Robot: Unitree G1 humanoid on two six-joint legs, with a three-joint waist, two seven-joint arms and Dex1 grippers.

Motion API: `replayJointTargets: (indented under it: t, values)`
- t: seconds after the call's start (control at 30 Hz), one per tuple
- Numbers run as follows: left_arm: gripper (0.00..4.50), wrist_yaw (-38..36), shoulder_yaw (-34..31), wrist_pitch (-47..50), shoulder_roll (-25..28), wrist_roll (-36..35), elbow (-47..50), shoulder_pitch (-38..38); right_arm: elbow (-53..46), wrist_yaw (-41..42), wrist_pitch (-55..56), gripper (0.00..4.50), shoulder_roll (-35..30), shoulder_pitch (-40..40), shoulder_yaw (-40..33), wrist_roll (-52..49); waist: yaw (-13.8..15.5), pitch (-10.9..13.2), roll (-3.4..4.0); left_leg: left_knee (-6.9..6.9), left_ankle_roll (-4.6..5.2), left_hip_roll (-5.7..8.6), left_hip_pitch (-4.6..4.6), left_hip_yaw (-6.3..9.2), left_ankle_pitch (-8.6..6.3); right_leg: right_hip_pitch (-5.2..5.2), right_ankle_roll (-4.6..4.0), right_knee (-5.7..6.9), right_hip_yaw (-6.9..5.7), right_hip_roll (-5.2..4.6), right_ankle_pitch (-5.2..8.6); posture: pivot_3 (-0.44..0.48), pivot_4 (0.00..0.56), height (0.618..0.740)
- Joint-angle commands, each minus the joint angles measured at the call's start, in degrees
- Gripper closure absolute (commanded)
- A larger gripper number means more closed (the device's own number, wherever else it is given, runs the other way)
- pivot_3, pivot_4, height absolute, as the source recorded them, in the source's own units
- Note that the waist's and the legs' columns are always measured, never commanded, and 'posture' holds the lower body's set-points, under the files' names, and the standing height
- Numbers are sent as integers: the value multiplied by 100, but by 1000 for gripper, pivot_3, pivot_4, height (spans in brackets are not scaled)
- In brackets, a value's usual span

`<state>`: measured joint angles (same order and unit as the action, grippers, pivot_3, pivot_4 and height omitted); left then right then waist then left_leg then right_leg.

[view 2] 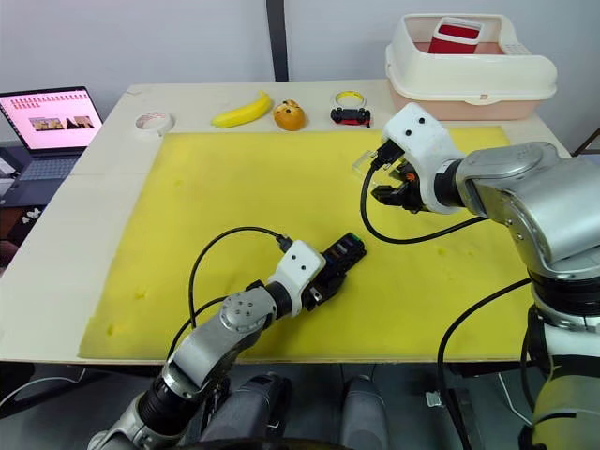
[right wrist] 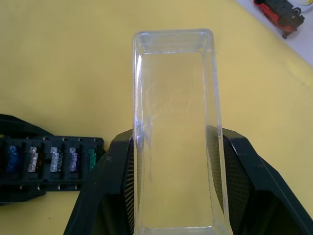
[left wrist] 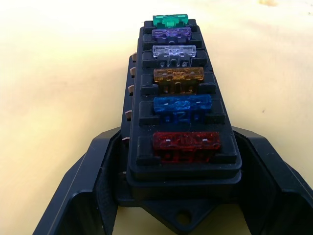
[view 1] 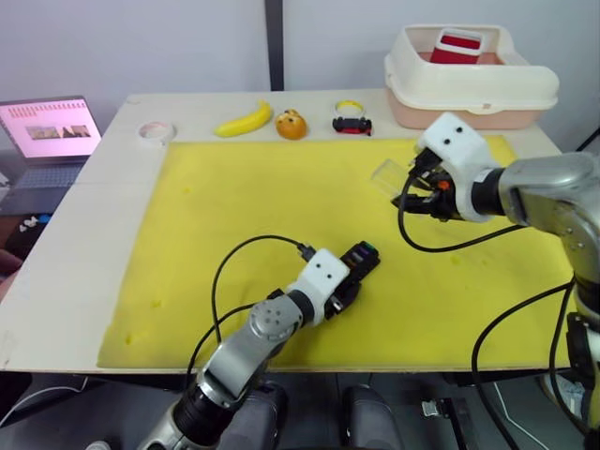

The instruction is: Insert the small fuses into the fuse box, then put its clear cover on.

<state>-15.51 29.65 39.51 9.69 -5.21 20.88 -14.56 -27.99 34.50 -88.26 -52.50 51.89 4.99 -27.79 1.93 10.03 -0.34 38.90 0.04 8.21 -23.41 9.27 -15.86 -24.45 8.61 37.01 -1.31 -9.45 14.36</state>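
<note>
**Cover held ready above the filled fuse box**

The right end effector (view 2: 386, 178) grips the clear cover (right wrist: 176, 132) between its two fingers, lifted off the yellow mat (view 1: 281, 216), probably so it can be carried across. Below and to its left, well apart, the left end effector (view 1: 358, 267) clamps the black fuse box (left wrist: 178, 117) by its sides, likely steadying it for capping. Six fuses (left wrist: 178, 74) sit in a row in its slots: red, blue, amber, clear, purple, green. Beyond, at the desk's (view 1: 103, 187) far edge, lie a banana (view 1: 246, 120) and a cream tub (view 1: 469, 80).
</note>
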Motion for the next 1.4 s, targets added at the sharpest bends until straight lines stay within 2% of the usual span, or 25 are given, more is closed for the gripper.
replayJointTargets:
  t: [0.03, 0.1, 0.23, 0.33, 0.47, 0.67, 0.87, 0.93, 1.0, 1.4]
  values:
    - [1921, -825, -578, -239, 470, -270, -526, -431, -166, 9, 221, 2799, -130, -87, -275, -24, 16, 0, 0, 0, 0, 0, 0, 0, 0, 0, 0, 1, 0, 0, 0, 0, 150, 740]
    - [1921, -1546, -668, -661, 690, -520, -970, -801, -235, 177, 346, 2799, -225, -264, -322, -141, 22, 0, 0, 0, 0, 1, 0, 1, 0, -1, -1, 0, -1, 1, 0, 0, 150, 740]
    - [1921, -3683, -532, -1980, 1231, -890, -2001, -1521, -644, 640, 596, 2799, -503, -787, -561, -542, 14, 1, 0, 0, -13, 2, -1, -2, 8, 0, -1, -3, -1, -1, 0, 0, 150, 740]
    - [1921, -5119, -438, -2760, 1356, -1004, -3033, -2106, -978, 956, 707, 2799, -686, -1132, -828, -876, 28, 2, 1, -1, -25, 2, -3, -4, 15, 0, -1, -7, -1, -2, 0, 0, 150, 740]
    - [1921, -6133, -385, -3567, 1204, -892, -4027, -2532, -1206, 1073, 775, 2799, -731, -1409, -1005, -1139, 26, 2, 0, 0, -17, 5, -4, -3, 10, 4, 0, -14, -2, -5, -1, 0, 150, 740]
    - [1921, -6468, -494, -4501, 754, -623, -5088, -2834, -1556, 908, 800, 2799, -453, -1596, -990, -1496, 19, 3, -2, 1, -7, 4, -4, -2, 4, 4, 0, -16, -2, -6, -1, 0, 150, 740]
    - [1921, -6444, -576, -4877, 669, -394, -5360, -2814, -1474, 666, 901, 2799, -387, -1603, -808, -1446, 28, 3, -2, 5, -4, 6, -4, -1, 3, 7, 1, -15, -2, -7, -1, 0, 150, 740]
    - [886, -6402, -615, -4895, 709, -364, -5325, -2762, -1458, 636, 916, 2799, -333, -1562, -739, -1492, 26, 3, -2, 5, -4, 6, -4, -1, 2, 7, 1, -14, -2, -7, -1, 0, 150, 740]
    - [56, -6403, -661, -4899, 738, -353, -5276, -2708, -1458, 617, 901, 2799, -241, -1511, -662, -1573, 12, 3, -2, 5, -3, 6, -4, 0, 2, 7, 1, -13, -2, -6, -1, 0, 150, 740]
    - [56, -6170, -964, -4637, 809, -355, -4988, -2463, -1284, 589, 1171, 2799, 52, -1452, 377, -1445, 2, 3, -2, 4, -7, 5, -3, 2, 5, 4, 1, -8, -2, -4, -1, 0, 150, 740]
